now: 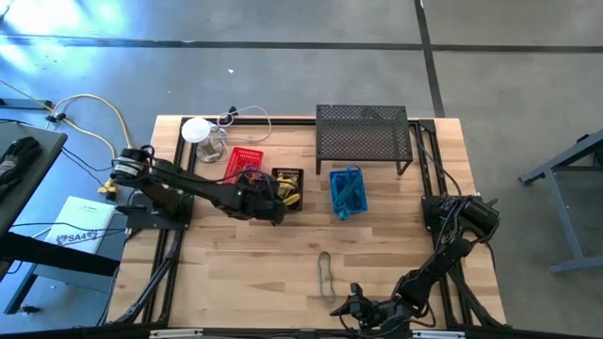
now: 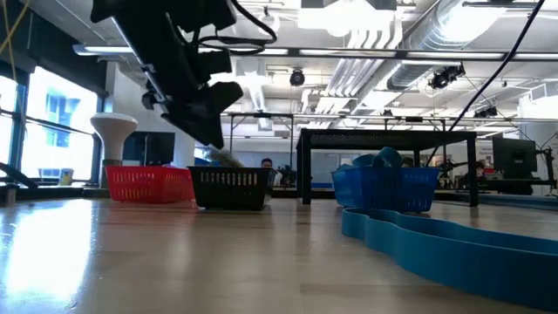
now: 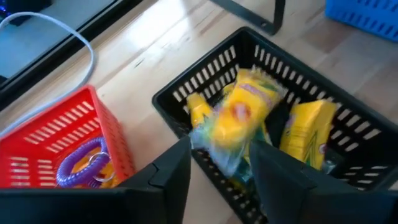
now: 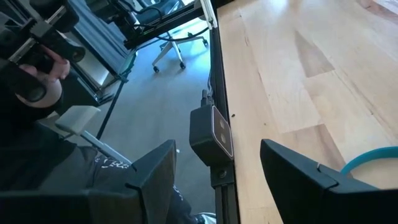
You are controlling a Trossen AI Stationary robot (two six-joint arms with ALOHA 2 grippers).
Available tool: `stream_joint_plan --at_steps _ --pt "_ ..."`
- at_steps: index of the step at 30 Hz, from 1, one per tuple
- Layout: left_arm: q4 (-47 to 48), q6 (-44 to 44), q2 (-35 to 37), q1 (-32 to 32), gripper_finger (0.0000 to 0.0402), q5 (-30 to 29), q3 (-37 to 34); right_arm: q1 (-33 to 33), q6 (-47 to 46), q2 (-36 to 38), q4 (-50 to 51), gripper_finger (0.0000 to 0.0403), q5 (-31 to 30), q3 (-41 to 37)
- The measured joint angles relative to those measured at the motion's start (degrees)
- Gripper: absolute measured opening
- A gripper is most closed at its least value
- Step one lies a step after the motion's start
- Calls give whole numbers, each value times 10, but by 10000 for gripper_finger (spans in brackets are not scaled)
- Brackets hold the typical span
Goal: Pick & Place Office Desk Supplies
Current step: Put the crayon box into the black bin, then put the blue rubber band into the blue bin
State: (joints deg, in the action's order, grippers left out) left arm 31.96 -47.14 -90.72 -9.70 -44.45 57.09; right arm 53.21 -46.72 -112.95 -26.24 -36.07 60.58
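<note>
my left pincer (image 3: 221, 171) spread over the black basket (image 3: 348, 124), yellow packet (image 3: 239, 121) dropping in — rubber loop (image 1: 326, 273) near it left to place

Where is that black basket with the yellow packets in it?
In the high view the black basket sits near the table's middle, between the red basket and the blue basket, with the left gripper directly over it and open.

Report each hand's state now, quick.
Left hand: open over the black basket, a yellow packet dropping between its fingers.
Right hand: open, empty, at the table's near edge.
</note>
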Motion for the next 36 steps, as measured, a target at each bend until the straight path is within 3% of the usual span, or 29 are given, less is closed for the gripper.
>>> stream_joint_plan --at_steps 9,17,22,29,36 --pt "-19 34 4 -11 210 -4 1 0 0 0 0 222 0 0" --pt "-66 154 51 -72 220 10 20 -1 24 0 -6 222 0 0" --pt "-78 195 79 -139 220 85 20 -4 107 0 -67 222 4 0" --pt "-74 189 56 -236 220 270 13 -10 185 0 -110 222 24 0" --pt "-84 113 -4 -339 220 272 5 -48 180 0 -126 222 66 0"
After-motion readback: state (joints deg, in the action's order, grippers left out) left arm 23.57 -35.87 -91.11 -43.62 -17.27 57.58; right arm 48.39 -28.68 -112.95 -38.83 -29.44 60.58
